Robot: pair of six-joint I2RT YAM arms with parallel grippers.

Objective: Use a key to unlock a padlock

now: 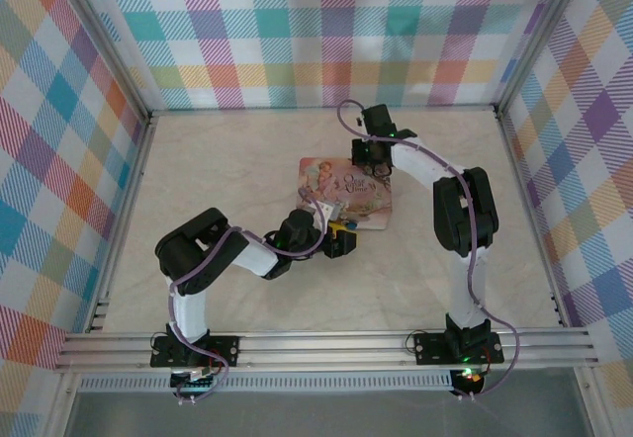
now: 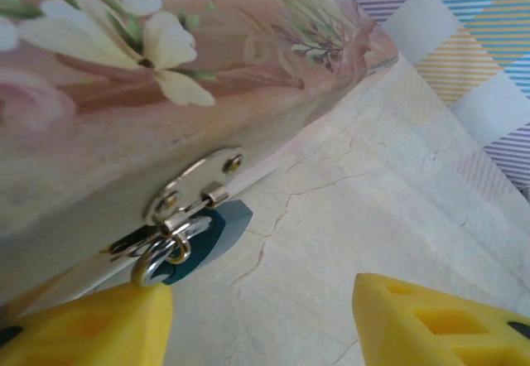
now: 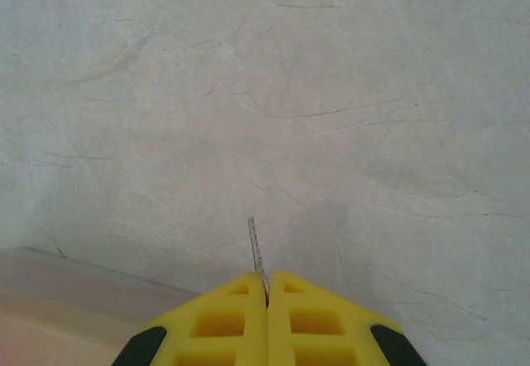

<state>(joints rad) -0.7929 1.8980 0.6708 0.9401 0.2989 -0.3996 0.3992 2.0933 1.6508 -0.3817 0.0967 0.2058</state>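
Note:
The padlock (image 2: 209,235) is tiny and blue, and hangs by its silvery shackle (image 2: 154,264) from the hasp (image 2: 195,182) on the side of the pink floral tin (image 2: 166,93). My left gripper (image 2: 261,320) is open at the tin's near edge. Its left finger (image 2: 91,325) sits just below the shackle and its right finger (image 2: 439,320) stands well apart over the table. My right gripper (image 3: 267,279) is shut on the key (image 3: 254,246), whose thin silvery blade sticks out past the fingertips above the tabletop. From above, the right gripper (image 1: 374,160) is at the tin's (image 1: 348,185) far right corner.
The tin lies flat near the middle of the pale marbled table (image 1: 475,160). Checked walls (image 1: 326,32) close the table in on three sides. A corner of the tin (image 3: 58,308) shows at the lower left of the right wrist view.

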